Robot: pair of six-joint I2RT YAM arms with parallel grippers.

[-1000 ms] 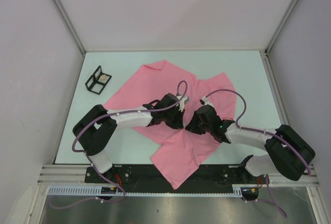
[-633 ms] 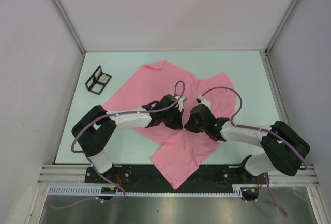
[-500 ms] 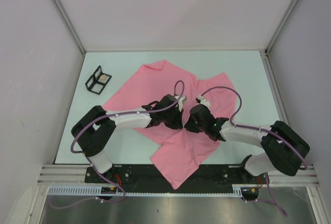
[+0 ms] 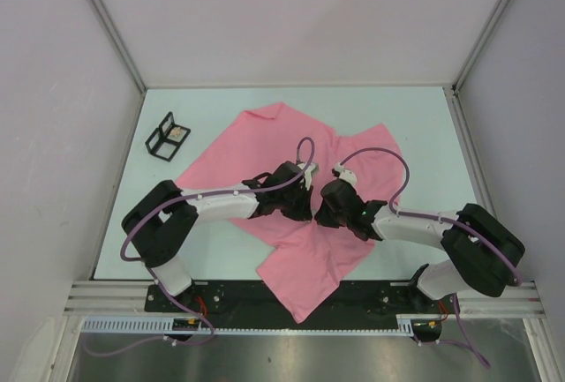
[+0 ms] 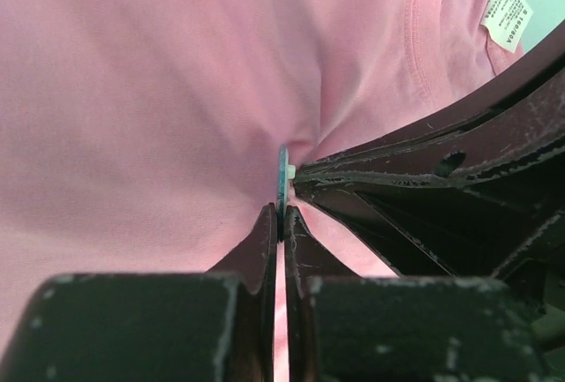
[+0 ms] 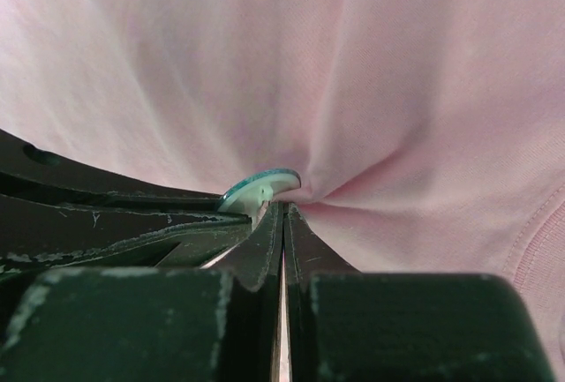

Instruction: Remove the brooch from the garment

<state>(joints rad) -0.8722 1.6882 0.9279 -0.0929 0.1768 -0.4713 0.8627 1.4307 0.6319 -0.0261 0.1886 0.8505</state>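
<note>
Change: the right gripper [image 6: 282,213] has turned slightly in place since a second ago and its jaws have drawn together. The left arm has not shifted.
Left side: the left gripper [image 5: 281,220] is pressed closed, its tips nipping the lower rim of the brooch [image 5: 282,179].
Right side: fingers fully together, tips touching the brooch's white back. Whether they pinch the backing or only cloth is unclear.
Brooch: thin disc, teal edge, white underside, seen edge-on at the middle of the garment [image 4: 256,148]. Its face is hidden.
Cloth: soft matte pink knit, puckered into radiating folds around the disc, with a stitched neckline seam and a white printed label [image 5: 506,22].
Spread: the shirt lies crumpled on the pale table [image 4: 424,126], a sleeve hanging over the near edge.
Hidden: from above, both wrists cover the brooch.
Aside: a black wire stand [image 4: 167,137] sits well apart, far left.
</note>
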